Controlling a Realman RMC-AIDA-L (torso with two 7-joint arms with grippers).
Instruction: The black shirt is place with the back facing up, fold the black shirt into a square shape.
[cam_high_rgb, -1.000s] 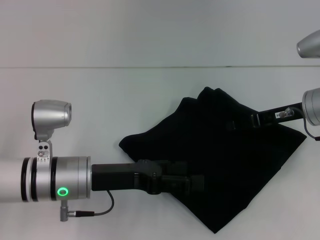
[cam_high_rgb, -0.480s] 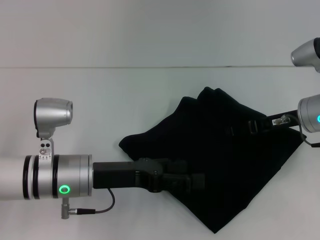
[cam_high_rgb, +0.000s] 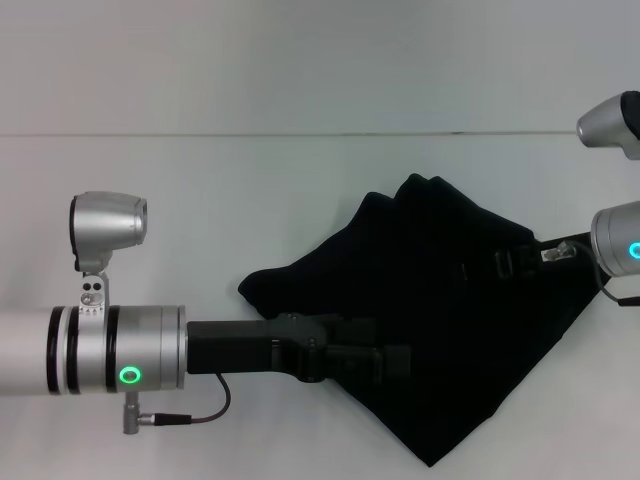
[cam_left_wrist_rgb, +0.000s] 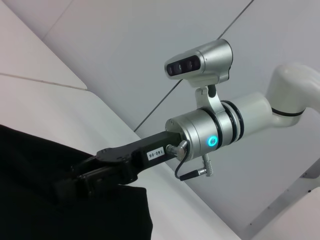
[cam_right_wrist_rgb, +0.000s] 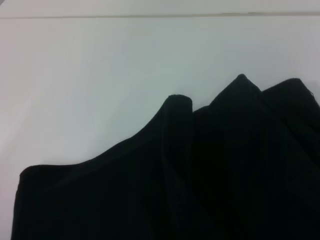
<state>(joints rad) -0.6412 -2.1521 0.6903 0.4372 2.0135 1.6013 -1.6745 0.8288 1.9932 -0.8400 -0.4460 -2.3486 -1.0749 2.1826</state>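
Observation:
The black shirt lies bunched in a rough diamond on the white table, with folds peaking at its far side. My left gripper reaches in from the left and is held well above the shirt's near-left part. From the right, my right gripper lies over the shirt's upper right area. The left wrist view shows that right gripper down against the black shirt. In the right wrist view the black shirt and its ridged folds appear against the white table. Black parts blend into the cloth.
A seam line crosses the table behind the shirt. The left arm's silver wrist and its cable hang over the table at the near left. The right arm's silver wrist is at the right edge.
The right arm has shifted a little nearer and leftward, and now covers the shirt's right corner. The left arm has hardly moved.

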